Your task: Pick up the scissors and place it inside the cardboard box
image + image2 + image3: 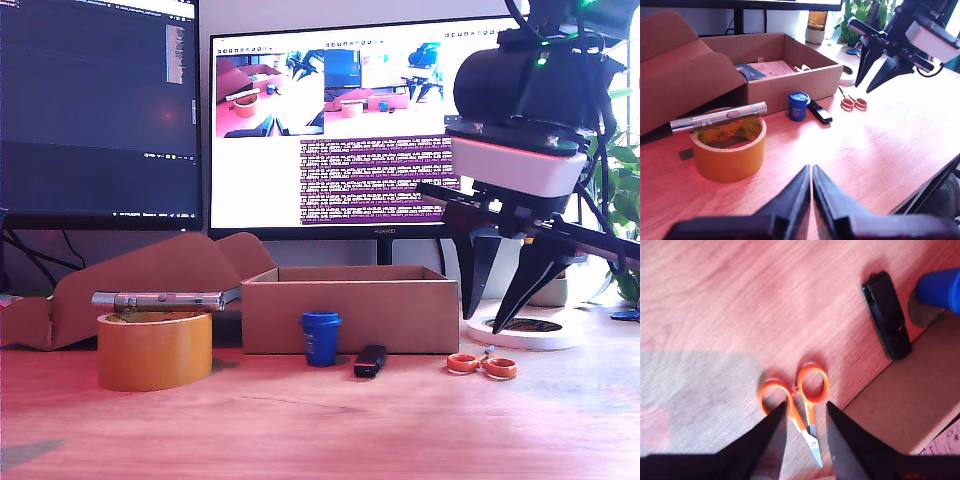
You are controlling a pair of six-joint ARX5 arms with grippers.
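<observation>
The scissors (482, 364) (853, 103) (801, 390), with two orange ring handles and short grey blades, lie flat on the wooden table just past the box's corner on the exterior view's right. My second gripper (484, 322) (864, 89) (806, 410) hangs open a little above them, its black fingers either side of the handle necks, touching nothing. The cardboard box (350, 315) (785, 85) stands open behind them, with papers inside. My first gripper (810, 170) is shut and empty, low over the table in front of the tape roll; it is out of the exterior view.
A yellow-brown tape roll (155, 350) (727, 150) carries a silver pen-shaped tool (160, 299). A blue cup (321, 338) (940, 287) and a black stick-shaped gadget (370, 360) (886, 315) sit in front of the box. Behind are two monitors (330, 120) and a white round base (545, 335).
</observation>
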